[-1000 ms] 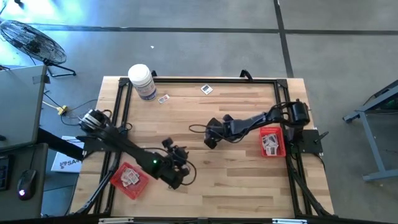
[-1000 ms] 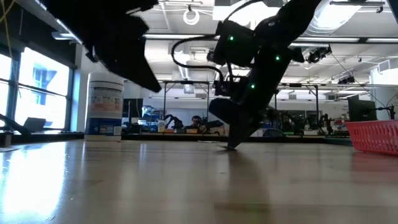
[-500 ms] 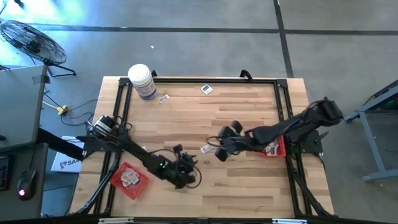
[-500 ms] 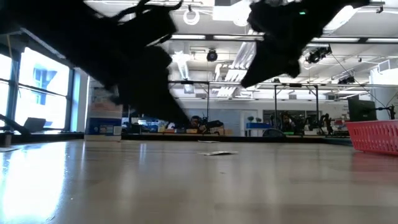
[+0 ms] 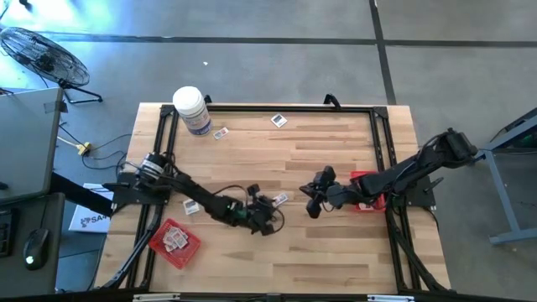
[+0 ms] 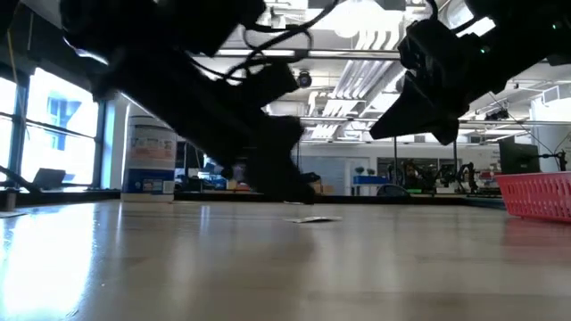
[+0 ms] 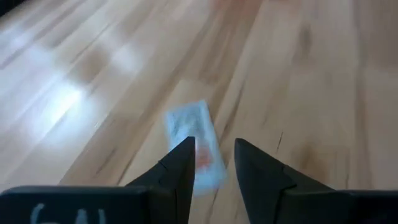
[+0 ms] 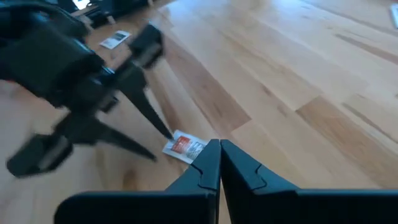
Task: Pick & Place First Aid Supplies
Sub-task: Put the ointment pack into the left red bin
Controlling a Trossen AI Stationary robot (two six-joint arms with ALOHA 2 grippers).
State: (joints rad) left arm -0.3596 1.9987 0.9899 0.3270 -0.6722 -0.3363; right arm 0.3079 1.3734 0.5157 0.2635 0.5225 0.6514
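A small white packet with red print [image 5: 279,199] lies flat on the wooden table near its middle, and shows again in the left wrist view [image 7: 191,138] and the right wrist view [image 8: 185,146]. My left gripper [image 7: 214,144] is open and slants down at it from the table's left. One fingertip is over the packet's near end. My right gripper [image 8: 219,146] is shut with nothing in it and hangs above the table [image 5: 311,204], a little to the packet's right. My left gripper's one fingertip [image 8: 169,134] stands right at the packet's edge. I cannot tell whether it touches the packet. The packet lies flat on the table.
A red tray with packets [image 5: 174,239] sits at the near left. Another red tray [image 5: 366,179] sits at the right, partly under my right arm. A white jar [image 5: 191,109] stands at the far left. Loose packets lie at the back [image 5: 221,132] [image 5: 278,120] and beside my left arm [image 5: 191,206].
My right gripper, whose tip stood on the table's middle, has risen and drawn back toward the right edge, tipping flatter. A packet now shows where it was. My left gripper has gone from beside the left tray toward this packet, sinking.
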